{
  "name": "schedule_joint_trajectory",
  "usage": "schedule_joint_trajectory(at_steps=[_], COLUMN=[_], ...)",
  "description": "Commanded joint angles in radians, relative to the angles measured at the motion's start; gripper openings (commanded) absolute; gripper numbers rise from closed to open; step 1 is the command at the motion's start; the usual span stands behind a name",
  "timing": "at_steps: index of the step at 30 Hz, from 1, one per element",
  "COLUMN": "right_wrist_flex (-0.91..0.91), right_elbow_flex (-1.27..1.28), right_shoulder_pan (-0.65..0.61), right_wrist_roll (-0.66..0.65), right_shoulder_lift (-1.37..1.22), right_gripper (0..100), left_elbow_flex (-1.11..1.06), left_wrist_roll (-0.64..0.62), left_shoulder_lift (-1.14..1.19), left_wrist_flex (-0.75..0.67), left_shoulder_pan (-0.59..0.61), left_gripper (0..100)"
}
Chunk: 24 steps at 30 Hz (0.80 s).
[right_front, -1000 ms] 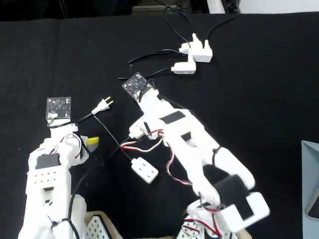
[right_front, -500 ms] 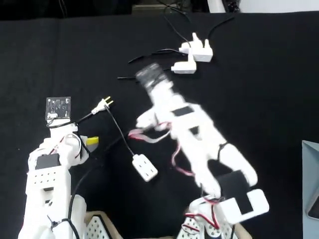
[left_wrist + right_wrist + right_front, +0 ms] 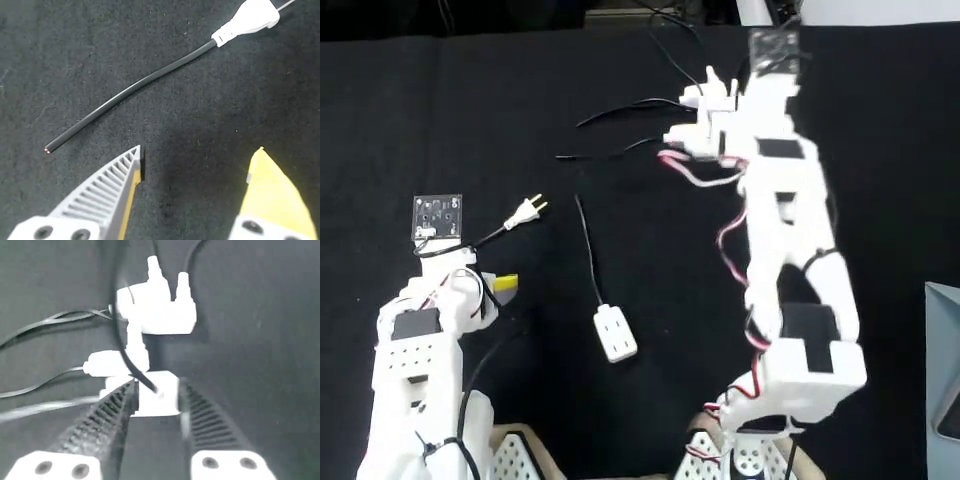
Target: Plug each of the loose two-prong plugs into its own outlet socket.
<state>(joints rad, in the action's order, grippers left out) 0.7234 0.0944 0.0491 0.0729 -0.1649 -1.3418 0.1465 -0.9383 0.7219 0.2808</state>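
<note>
White two-prong plug (image 3: 527, 210) loose, extension socket (image 3: 615, 333) vacant, unjoined; left tool (image 3: 199, 150) released, right tool (image 3: 157, 385) grip untellable.

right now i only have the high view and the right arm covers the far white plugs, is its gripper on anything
Observer: The right wrist view shows the right gripper open, straddling a white block. I cannot tell whether it presses on it.
Operator: anything in the way there
Observer: A black cable crosses in front of that block.
Operator: and the left one, is it holding the plug's cable
Observer: No. The left gripper is open over bare cloth. The cord of the two-prong plug lies ahead of it, not between the jaws, with its cut end free.
</note>
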Motion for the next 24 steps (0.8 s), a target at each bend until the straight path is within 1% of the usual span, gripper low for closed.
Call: schedule_joint_trajectory(at_steps=[1,3,5,7,10,13,16,21,24], right_wrist_flex=[0.192,0.276,0.331,0.362,0.361,0.358,0.301,0.157,0.055], right_elbow_flex=[-0.174,-0.216,-0.234,-0.234,-0.197,-0.166,-0.127,-0.024,0.024], right_shoulder_pan=[-0.015,-0.057,-0.123,-0.201,-0.321,-0.437,-0.531,-0.69,-0.763], right_wrist_roll=[0.037,0.035,0.023,-0.04,-0.126,-0.229,-0.308,-0.434,-0.512], right_shoulder_lift=[-0.001,-0.001,-0.001,-0.002,-0.007,-0.01,-0.01,-0.012,-0.03], right_gripper=[20.1,20.1,20.1,20.1,20.1,20.1,20.1,20.5,20.5], left_elbow_flex=[0.013,0.025,0.045,0.058,0.076,0.091,0.101,0.101,0.099], left_wrist_roll=[-0.012,-0.034,-0.083,-0.117,-0.163,-0.193,-0.218,-0.218,-0.218], left_shoulder_lift=[-0.018,-0.018,-0.018,-0.018,-0.018,-0.015,-0.011,-0.012,-0.017], left_wrist_flex=[-0.017,-0.02,-0.018,-0.021,-0.021,-0.021,-0.021,-0.021,-0.021], left_shoulder_pan=[0.053,0.105,0.156,0.211,0.283,0.334,0.363,0.364,0.364], left_gripper=[33,33,33,33,33,33,33,33,33])
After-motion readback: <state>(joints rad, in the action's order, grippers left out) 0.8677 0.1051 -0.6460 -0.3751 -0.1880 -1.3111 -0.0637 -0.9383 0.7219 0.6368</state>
